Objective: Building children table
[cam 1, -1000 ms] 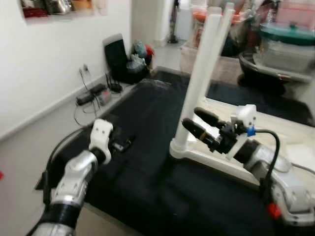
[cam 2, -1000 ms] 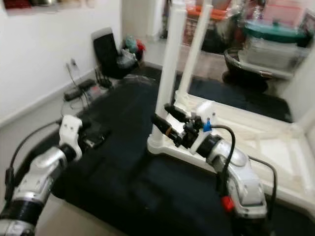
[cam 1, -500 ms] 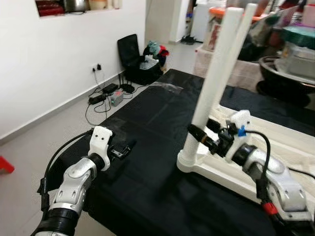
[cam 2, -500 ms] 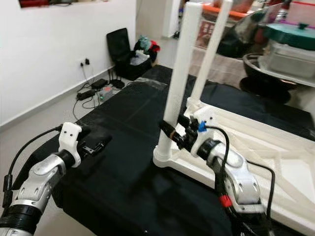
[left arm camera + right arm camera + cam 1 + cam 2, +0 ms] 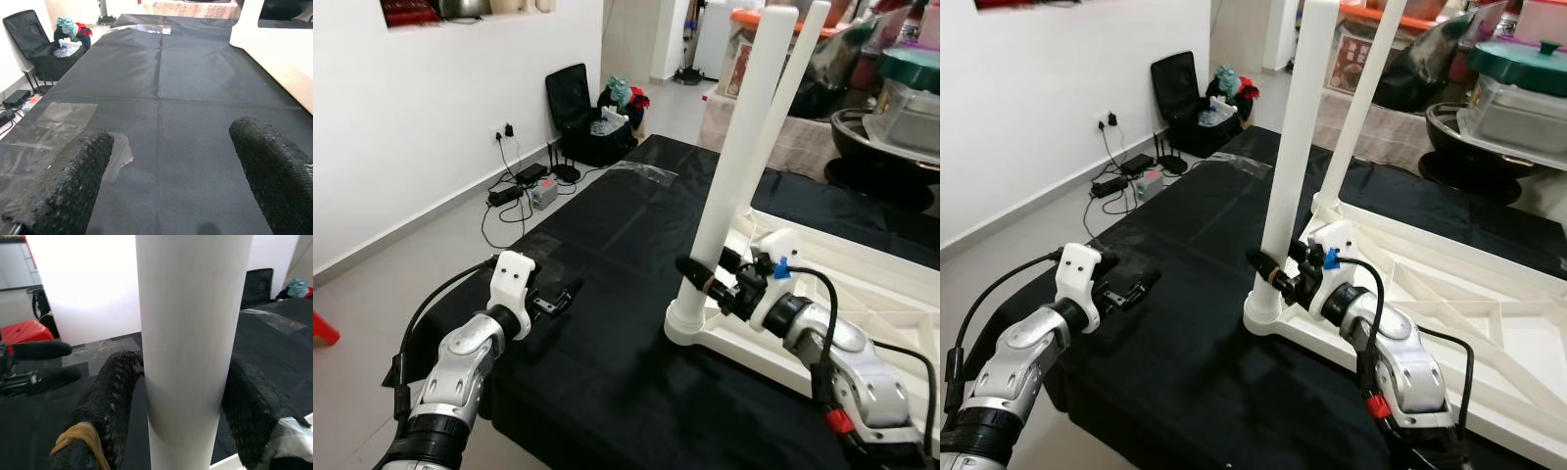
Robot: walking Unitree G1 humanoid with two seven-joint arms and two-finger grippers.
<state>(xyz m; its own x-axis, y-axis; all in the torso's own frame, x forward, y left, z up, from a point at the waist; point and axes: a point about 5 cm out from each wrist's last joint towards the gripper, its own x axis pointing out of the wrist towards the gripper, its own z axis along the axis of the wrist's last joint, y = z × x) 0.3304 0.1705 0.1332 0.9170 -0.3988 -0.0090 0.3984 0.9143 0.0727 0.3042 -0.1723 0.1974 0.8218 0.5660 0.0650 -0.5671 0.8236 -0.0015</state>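
Note:
The white children's table [image 5: 901, 294] lies upside down on a black mat [image 5: 607, 225]. Two white legs stand up from it, the near leg [image 5: 729, 166] and a far leg [image 5: 793, 88]. My right gripper [image 5: 703, 269] is shut on the near leg just above its base. In the right wrist view its fingers [image 5: 115, 396] press on both sides of the leg [image 5: 190, 308]. My left gripper [image 5: 553, 299] hovers open over the mat's left part, well apart from the table. Nothing sits between its fingers [image 5: 73, 181].
A white wall runs along the left, with cables and a power strip [image 5: 524, 186] on the floor beside it. A black open bag [image 5: 582, 117] stands at the mat's far corner. Pots and containers [image 5: 891, 108] crowd the back right. Bare floor lies left of the mat.
The view has steadied and shifted a little. My right gripper came in from in front of the near leg and shut on it low down. The left arm has barely moved.

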